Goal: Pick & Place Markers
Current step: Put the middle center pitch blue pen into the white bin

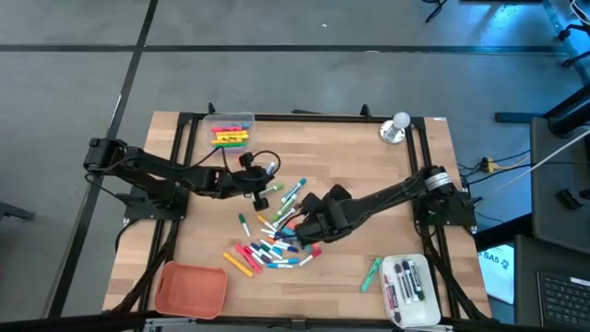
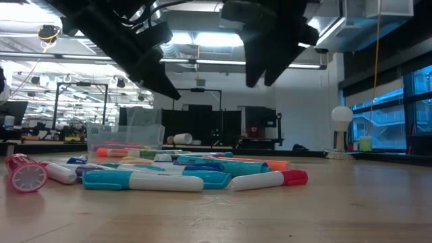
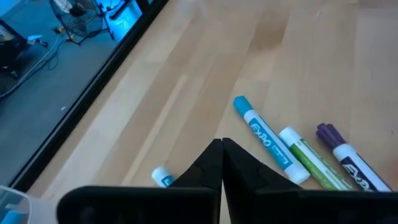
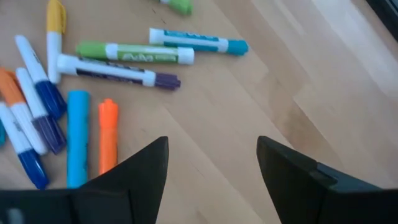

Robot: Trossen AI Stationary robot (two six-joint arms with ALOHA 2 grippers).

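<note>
From above, the markers (image 1: 272, 242) lie heaped near the middle of the desk (image 1: 350, 148), the heap trailing toward its near edge. The right gripper (image 1: 297, 224) hangs over the heap's right side, its arm stretched low and diagonal from the right rail. The left gripper (image 1: 262, 195) sits just left of the heap's far end, its arm reaching in from the left. A clear bin (image 1: 230, 130) with more markers stands at the far left, a red tray (image 1: 189, 289) at the near left corner, a white tray (image 1: 411, 291) with dark markers at the near right, and a white globe on a silver base (image 1: 396, 128) at the far right. At desk height, the markers (image 2: 169, 172) lie flat in a row across the wood, teal and white ones nearest, and both dark arms hang above without touching them. In the left wrist view, the left gripper (image 3: 221, 163) has its fingers pressed together on nothing, with a blue-capped marker (image 3: 261, 132), a green one (image 3: 314, 163) and a purple one (image 3: 345, 158) just beyond. In the right wrist view, the right gripper (image 4: 212, 165) stands spread wide and empty over bare wood, with an orange highlighter (image 4: 108, 135) and a blue highlighter (image 4: 78, 137) just beside one finger.
</note>
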